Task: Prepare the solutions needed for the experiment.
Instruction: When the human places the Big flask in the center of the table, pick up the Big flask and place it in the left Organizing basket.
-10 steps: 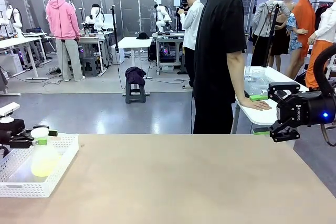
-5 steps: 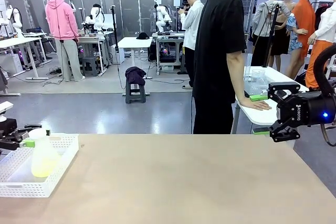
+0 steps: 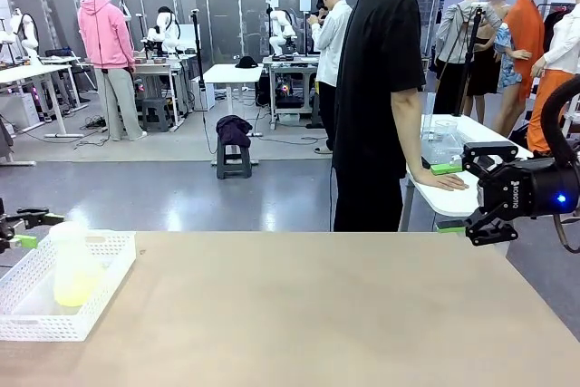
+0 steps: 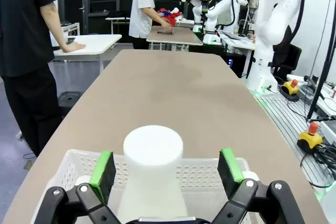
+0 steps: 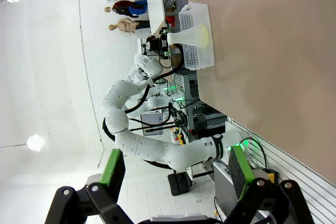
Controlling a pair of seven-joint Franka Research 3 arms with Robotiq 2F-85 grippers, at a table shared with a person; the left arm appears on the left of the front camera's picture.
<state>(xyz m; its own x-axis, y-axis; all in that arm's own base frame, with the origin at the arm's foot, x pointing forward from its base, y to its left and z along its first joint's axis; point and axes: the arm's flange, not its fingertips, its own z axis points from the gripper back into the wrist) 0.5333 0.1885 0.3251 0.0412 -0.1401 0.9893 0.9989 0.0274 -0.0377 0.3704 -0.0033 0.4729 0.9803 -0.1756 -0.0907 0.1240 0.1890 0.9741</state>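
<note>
A frosted flask (image 3: 72, 269) with a white cap stands upright in the white basket (image 3: 109, 265) at the table's left end. Pale yellow-green solution (image 3: 72, 291) fills its bottom. My left gripper (image 3: 20, 229) hangs open just left of the flask, apart from it. In the left wrist view the capped flask (image 4: 153, 148) rises beyond the open gripper (image 4: 166, 167), in the gap between its green pads (image 4: 103, 169). My right gripper (image 3: 469, 195) is open and empty off the table's far right corner. In the right wrist view the flask (image 5: 201, 35) and basket (image 5: 190, 59) lie far off.
A person in black (image 3: 381, 88) stands at the far side with a hand (image 3: 444, 180) on a white side table (image 3: 471, 197). The tan tabletop (image 3: 317, 305) stretches bare between the basket and my right arm.
My left gripper has let go of the flask's neck and drawn back to the left. The flask stays standing in the basket. My right arm has not moved.
</note>
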